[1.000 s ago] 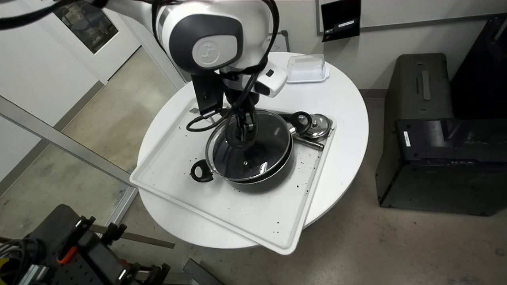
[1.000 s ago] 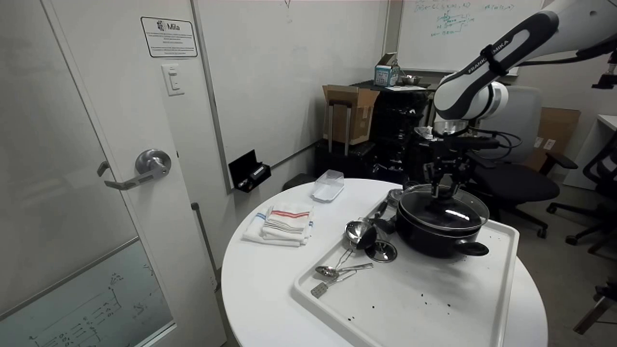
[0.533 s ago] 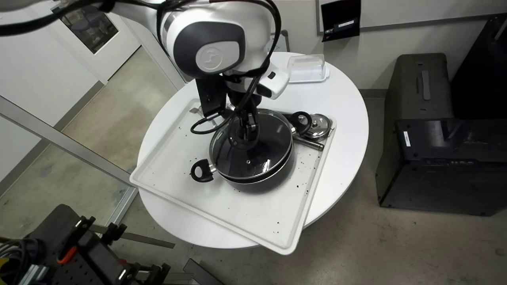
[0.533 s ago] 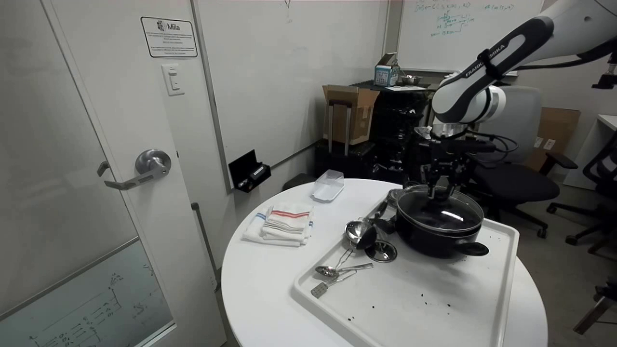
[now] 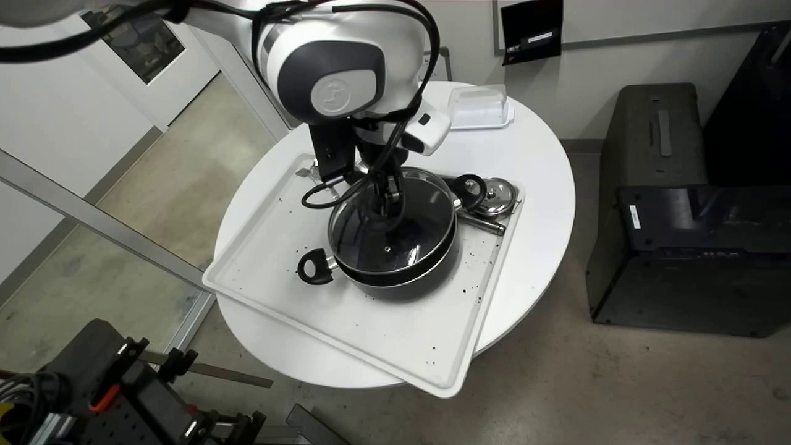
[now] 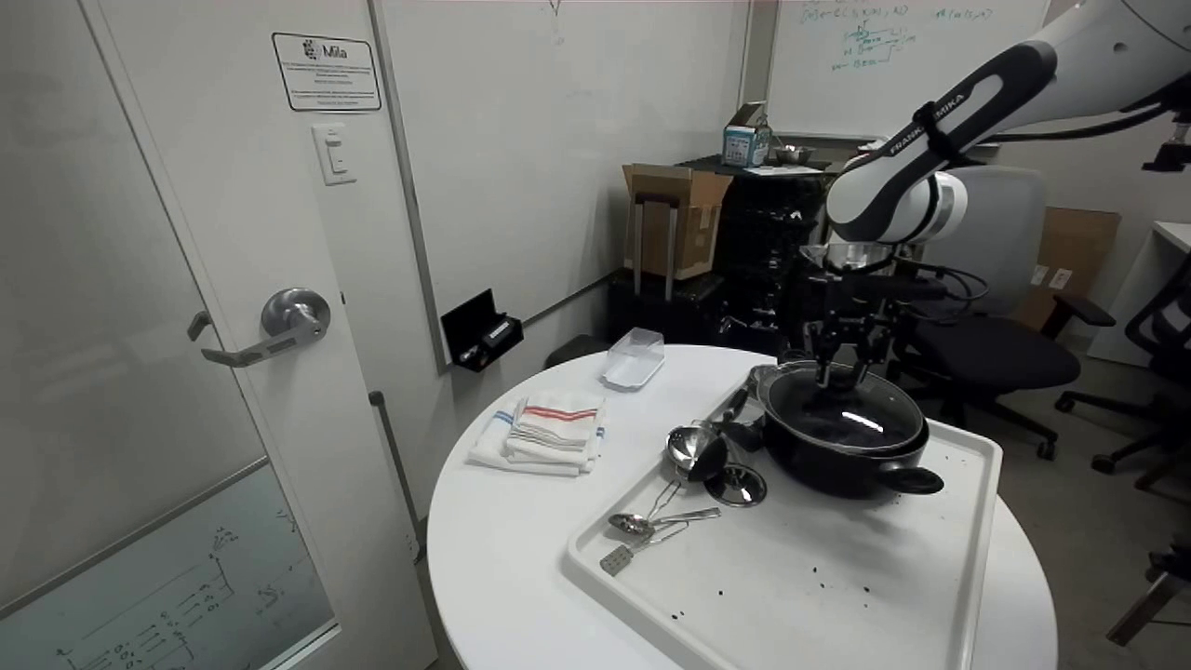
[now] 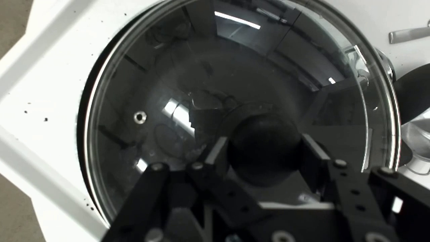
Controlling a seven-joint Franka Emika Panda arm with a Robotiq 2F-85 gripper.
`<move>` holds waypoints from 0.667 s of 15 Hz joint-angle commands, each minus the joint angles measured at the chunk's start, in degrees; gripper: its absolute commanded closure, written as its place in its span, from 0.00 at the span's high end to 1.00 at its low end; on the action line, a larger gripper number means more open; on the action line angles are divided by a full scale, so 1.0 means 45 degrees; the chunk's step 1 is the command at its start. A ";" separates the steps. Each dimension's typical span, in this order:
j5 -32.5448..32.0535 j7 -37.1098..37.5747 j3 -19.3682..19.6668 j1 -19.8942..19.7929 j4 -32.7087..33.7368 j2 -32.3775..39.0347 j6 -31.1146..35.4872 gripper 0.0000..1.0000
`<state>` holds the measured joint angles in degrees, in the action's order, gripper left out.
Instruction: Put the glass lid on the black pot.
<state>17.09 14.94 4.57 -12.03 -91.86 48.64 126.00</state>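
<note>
The tool (image 7: 265, 148) is clasping the black knob (image 7: 263, 156) of the glass lid (image 7: 228, 84), which is spreading directly below it, over the black pot (image 5: 408, 292); whether the two are touching cannot be told. On the tool's side toward the vent hole (image 7: 140, 117), a dark crescent of pot is showing past the lid. Beyond, open white tray (image 5: 371, 327) is stretching to a corner jutting past the edge of the bench (image 5: 534, 247). The knob is pointing up, the pot's side handles (image 5: 324, 270) flanking the tool.
</note>
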 commanded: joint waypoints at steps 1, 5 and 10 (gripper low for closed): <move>0.0477 -0.0024 -0.0169 -0.0141 0.0296 0.0176 -0.0127 0.27; 0.0648 -0.0006 -0.0139 -0.0208 0.0170 0.0138 -0.0064 0.27; 0.0997 -0.0005 -0.0143 -0.0335 -0.0088 0.0065 0.0032 0.27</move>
<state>19.58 14.94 4.45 -12.60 -91.90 49.03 125.98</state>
